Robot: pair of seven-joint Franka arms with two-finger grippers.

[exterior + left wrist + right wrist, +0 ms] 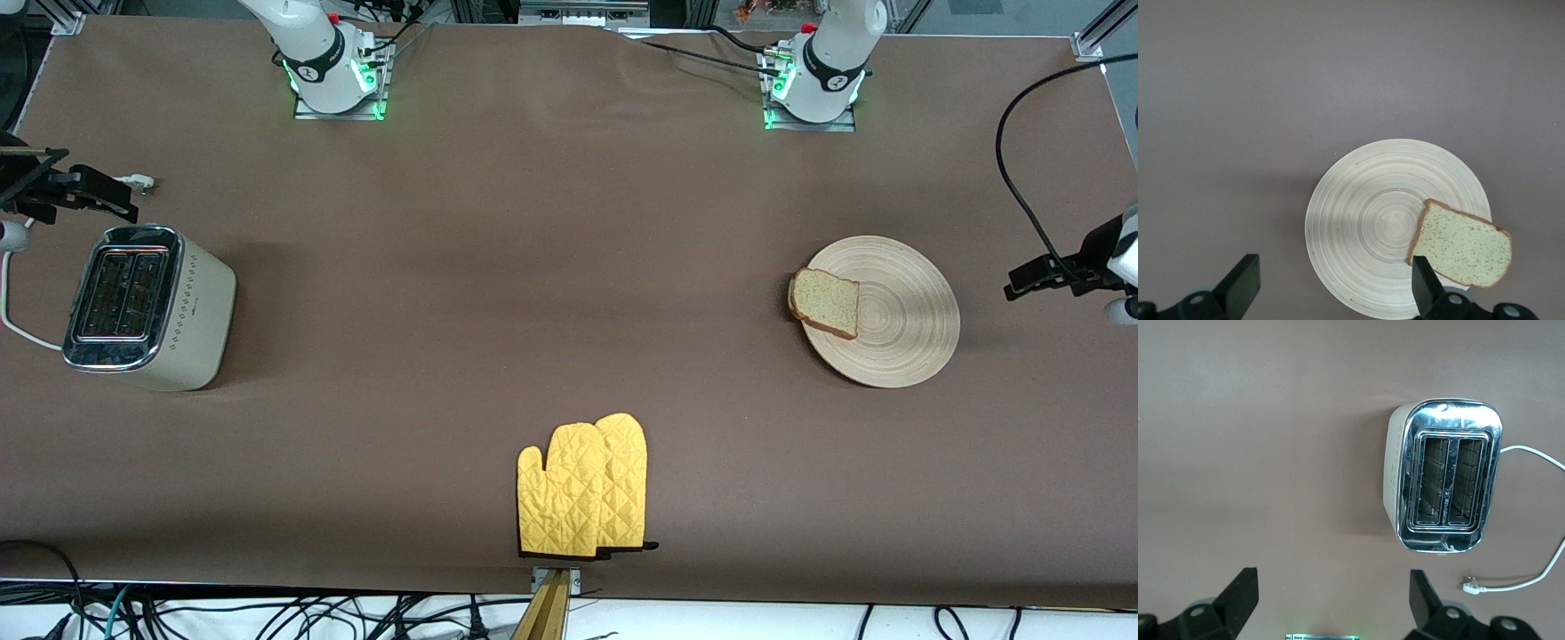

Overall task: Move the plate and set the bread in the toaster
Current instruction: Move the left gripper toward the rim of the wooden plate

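Observation:
The round tan wooden plate (902, 316) lies toward the left arm's end of the table. The speckled bread (825, 302) lies flat on its rim, on the side toward the right arm's end, overhanging slightly. The left wrist view shows the plate (1368, 227) and the bread (1463, 244) from above. My left gripper (1022, 284) hovers open and empty over the table beside the plate, and also shows in its own wrist view (1335, 290). The cream toaster (147, 307) stands at the right arm's end, slots up and empty (1446, 475). My right gripper (120, 203) hovers open and empty beside it (1331, 603).
A pair of yellow oven mitts (582, 487) lies near the table's edge closest to the front camera, midway along it. The toaster's white cord (11, 311) loops on the table near its end, and its plug (1469, 586) lies on the table beside the toaster.

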